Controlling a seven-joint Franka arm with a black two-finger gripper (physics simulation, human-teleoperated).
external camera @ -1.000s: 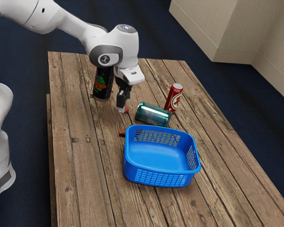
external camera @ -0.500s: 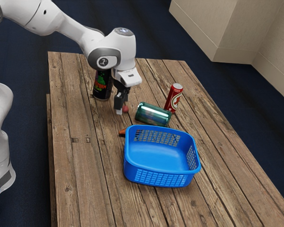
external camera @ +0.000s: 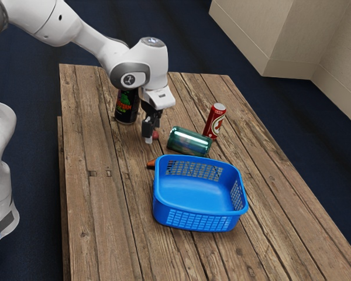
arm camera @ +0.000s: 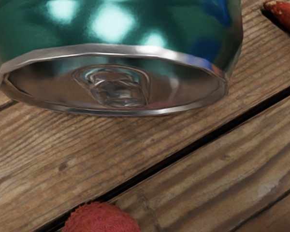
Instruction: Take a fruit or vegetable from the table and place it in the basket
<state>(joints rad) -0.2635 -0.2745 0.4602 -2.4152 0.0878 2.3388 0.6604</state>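
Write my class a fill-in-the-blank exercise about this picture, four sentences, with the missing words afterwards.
The basket is coloured ____.
The green can lies on its ____.
In all, the table bears ____ cans.
The round fruit near the claw is not inside the ____.

Missing words: blue; side; three; basket.

The exterior view looks from high and well back, slantwise down toward the table's (external camera: 99, 228) far edge, while the wrist view peers steeply down from close above the boards, both taking in the green can (external camera: 189, 142) and red fruit (arm camera: 101, 221).
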